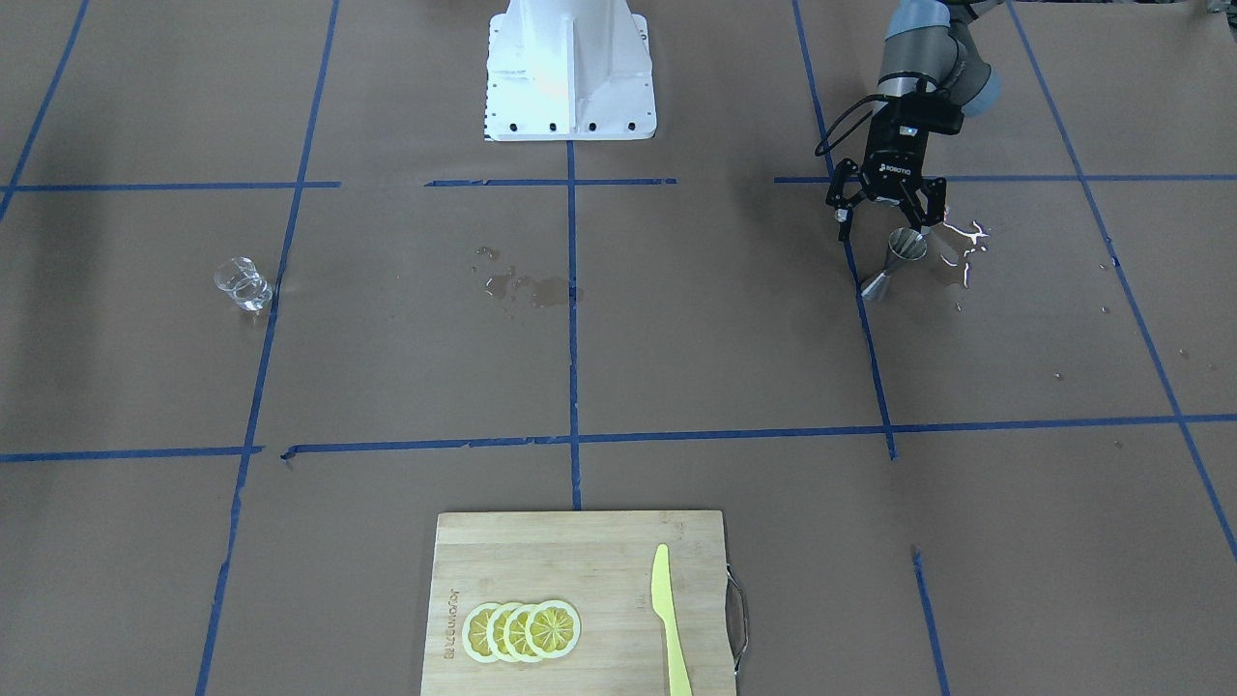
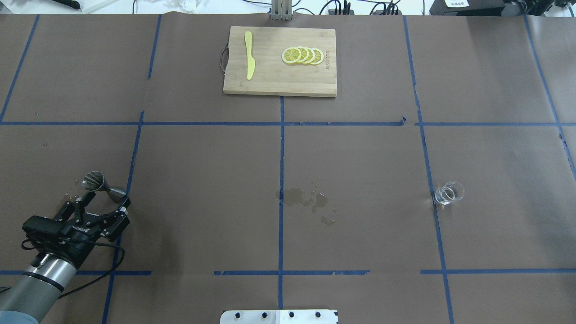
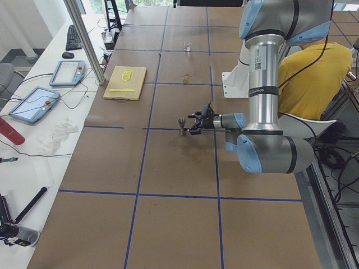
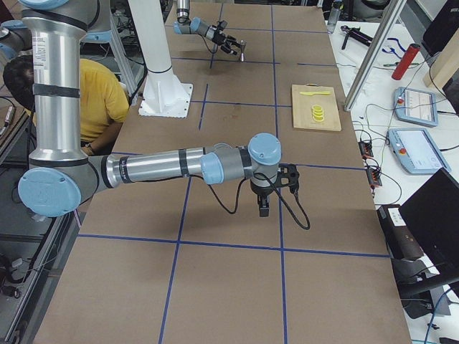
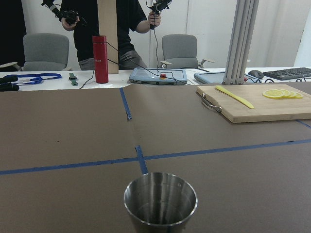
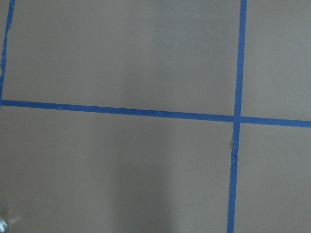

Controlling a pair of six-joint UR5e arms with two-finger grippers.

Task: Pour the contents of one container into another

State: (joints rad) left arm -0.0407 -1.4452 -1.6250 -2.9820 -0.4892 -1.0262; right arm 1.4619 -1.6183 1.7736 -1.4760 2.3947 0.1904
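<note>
The steel jigger (image 1: 894,261) (image 2: 102,185) stands upright on the brown paper at the robot's left side. The left wrist view looks into its upper cone (image 5: 160,201) from close by. My left gripper (image 1: 884,228) (image 2: 102,203) is held level just behind it, open, with nothing between its fingers. The clear glass cup (image 1: 242,283) (image 2: 448,193) stands alone on the opposite side, far from both grippers. My right gripper (image 4: 263,203) shows only in the exterior right view, hanging above the table and pointing down. I cannot tell whether it is open or shut.
A wet patch (image 2: 306,198) darkens the paper near the centre, and spilled drops (image 1: 966,244) glint beside the jigger. A wooden cutting board (image 2: 279,83) with lemon slices (image 2: 302,55) and a yellow knife (image 2: 249,60) lies at the far edge. The robot base (image 1: 570,72) is at the table's edge.
</note>
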